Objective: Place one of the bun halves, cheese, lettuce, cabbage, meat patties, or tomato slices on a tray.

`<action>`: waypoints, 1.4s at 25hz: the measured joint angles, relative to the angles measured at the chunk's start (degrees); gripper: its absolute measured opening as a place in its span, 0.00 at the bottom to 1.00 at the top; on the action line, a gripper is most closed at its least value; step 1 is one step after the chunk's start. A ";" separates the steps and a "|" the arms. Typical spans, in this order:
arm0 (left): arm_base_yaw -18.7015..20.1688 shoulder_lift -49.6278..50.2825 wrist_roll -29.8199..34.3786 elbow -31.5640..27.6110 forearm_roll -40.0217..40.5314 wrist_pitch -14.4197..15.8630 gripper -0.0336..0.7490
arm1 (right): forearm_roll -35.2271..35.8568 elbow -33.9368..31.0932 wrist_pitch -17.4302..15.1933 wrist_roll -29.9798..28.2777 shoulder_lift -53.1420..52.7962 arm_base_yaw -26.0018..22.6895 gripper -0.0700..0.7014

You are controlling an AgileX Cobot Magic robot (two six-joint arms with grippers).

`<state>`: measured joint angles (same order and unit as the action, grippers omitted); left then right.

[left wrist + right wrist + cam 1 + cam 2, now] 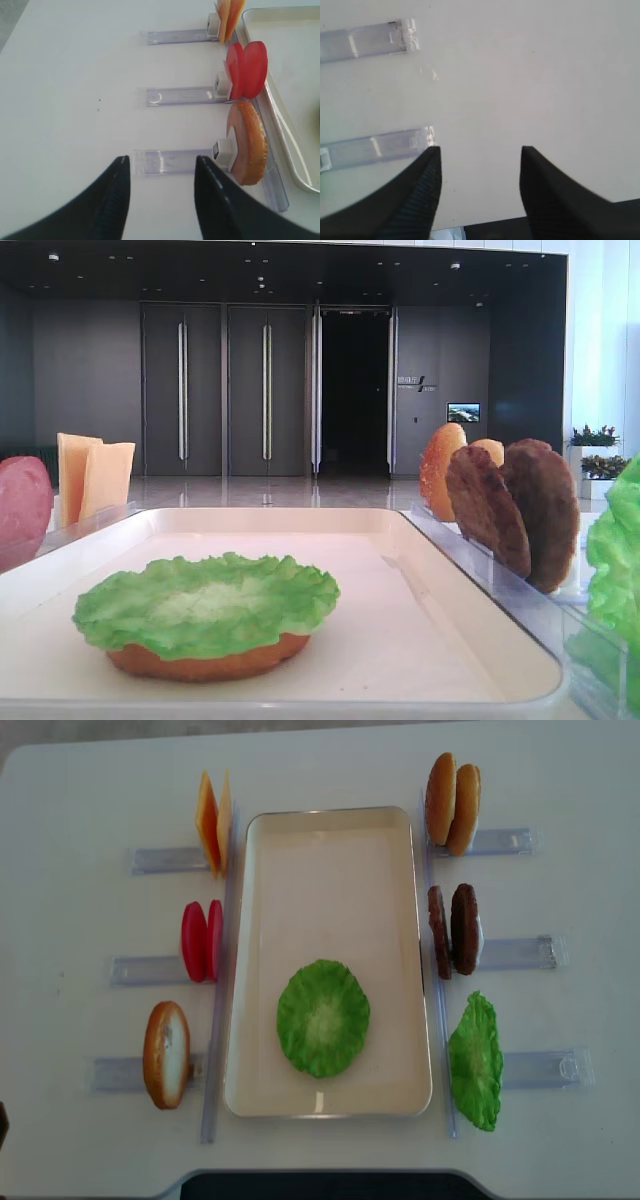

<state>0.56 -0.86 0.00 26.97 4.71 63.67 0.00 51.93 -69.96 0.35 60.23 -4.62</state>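
Sitting in the lower middle of the overhead frame, a lettuce leaf [323, 1017] lies flat on the cream tray [330, 850]; the low front view shows it draped over a bun half [208, 661] whose orange-brown crust peeks out underneath. The rest of the tray surface is bare cream.

Left of the tray in the overhead frame, clear plastic holders [165, 859] carry upright pieces: two cheese slices [212, 835] at the upper left, two tomato slices [201, 941] at the middle left, and a single bun half on edge [166, 1054] at the lower left. Right of the tray, a pair of bun halves [452, 804] stands at the upper right, two meat patties [453, 929] at the middle right, and a second lettuce leaf [475, 1062] stands on edge at the lower right. All of them sit just beside the tray rim, on the white table [70, 810].

In the left wrist view, the left gripper [161, 172] hangs released at the bottom of the frame, its dark fingers apart with nothing between them, above a clear holder rail and just left of the lone bun.

In the right wrist view, the right gripper [480, 162] is likewise spread wide and empty, over bare table, with two holder rail ends at the left of the frame.
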 joint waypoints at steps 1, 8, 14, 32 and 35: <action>0.00 0.00 0.00 0.00 0.00 0.00 0.46 | 0.00 -0.98 -0.05 0.08 -2.41 0.00 0.57; 0.00 0.00 0.00 0.00 0.00 0.00 0.46 | 0.00 -8.96 -0.01 0.32 -20.59 0.00 0.57; 0.00 0.00 0.00 0.00 0.00 0.00 0.46 | 0.00 -16.50 0.04 0.44 -35.59 0.00 0.57; 0.00 0.00 0.00 0.00 0.00 0.00 0.46 | 1.14 -23.42 4.65 0.33 -60.66 0.00 0.57; 0.00 0.00 0.00 0.00 0.00 0.00 0.46 | 1.14 -23.42 4.71 0.29 -60.66 0.00 0.57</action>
<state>0.56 -0.86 0.00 26.97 4.71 63.67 1.14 28.52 -65.24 0.64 -0.43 -4.62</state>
